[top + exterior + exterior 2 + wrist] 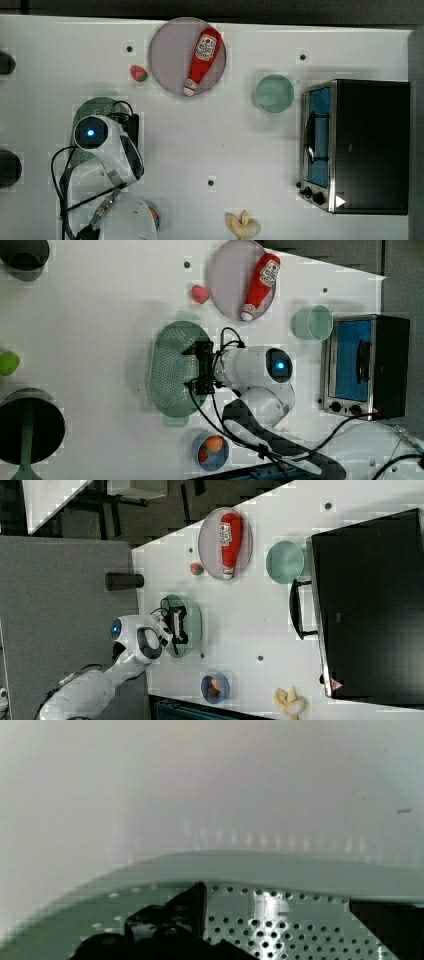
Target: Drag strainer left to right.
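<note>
At about nine o'clock on the tabletop [235, 140] in the top view, the strainer [167, 367] lies under the tool [192, 367], whose spread fingers reach inside the bowl without clasping it, so I judge the drag hardly begun.

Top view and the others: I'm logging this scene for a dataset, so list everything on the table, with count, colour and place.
Pale mint-green oval plastic strainer: one, under the end effector.
Round grey-lilac plate: one, the top view's upper middle.
Red ketchup bottle: one, lying on the plate.
Round teal-green cup: one, beside the oven.
Black and silver toaster oven: one, the top view's right.
Small red strawberry toy: one, left of the plate.
Pale yellow peeled banana: one, bottom edge.
Small blue bowl: one, holding orange and red pieces.
White robot arm: one; black end effector over the strainer.
</note>
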### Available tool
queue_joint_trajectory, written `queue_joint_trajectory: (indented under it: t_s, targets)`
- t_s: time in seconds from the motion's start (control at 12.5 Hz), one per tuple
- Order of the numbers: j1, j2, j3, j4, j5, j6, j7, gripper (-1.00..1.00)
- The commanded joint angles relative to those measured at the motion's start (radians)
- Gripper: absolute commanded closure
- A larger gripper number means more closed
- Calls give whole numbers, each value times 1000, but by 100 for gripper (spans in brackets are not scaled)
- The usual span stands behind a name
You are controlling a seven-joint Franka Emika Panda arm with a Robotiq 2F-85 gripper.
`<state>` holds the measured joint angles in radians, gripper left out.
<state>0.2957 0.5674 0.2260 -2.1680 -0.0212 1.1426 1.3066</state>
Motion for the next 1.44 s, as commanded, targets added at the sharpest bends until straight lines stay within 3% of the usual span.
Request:
queue_joint_trajectory:
  t_s: [0.08, 0.8, 1.44]
  targets:
    - [-23, -47, -34, -24, 10, -30, -29, -100]
    - [-167, -135, -95, -143, 10, -18, -278, -100]
    - [-259, -176, -193, -200, 10, -16, -545, -100]
